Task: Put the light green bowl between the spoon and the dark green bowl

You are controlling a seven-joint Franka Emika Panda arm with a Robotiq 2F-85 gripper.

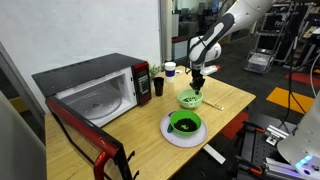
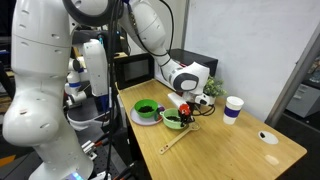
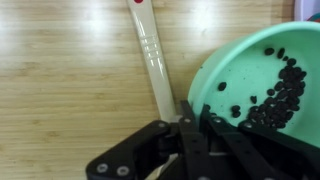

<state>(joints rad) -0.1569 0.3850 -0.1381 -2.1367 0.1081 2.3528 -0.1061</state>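
One long pale wooden table point(image 1: 232, 98) carries everything. On it is the round white plate point(image 1: 168, 136), which holds the round deep-green bowl point(image 1: 184, 123) with its dark inside. Close beside the plate is the small round pale lime-green bowl point(image 3: 258, 75), speckled dark inside. It is either low over the table or resting on it; I cannot tell which. Just beside it lies the thin pale spoon point(image 3: 152, 55), its slim straight handle running past the bowl's rim in the wrist view. Smallest are the black fingers point(image 3: 186, 128), which appear pinched shut on the near rim of the pale lime-green bowl.

The step in hand seems to be settling this bowl into the gap. A rim pinch is a thin hold, so the bowl should travel level and slowly, or it may swing. It should go straight down, clear of the plate edge and the spoon handle. The fingers should part only once the base sits flat, then rise straight up so they do not drag the rim.
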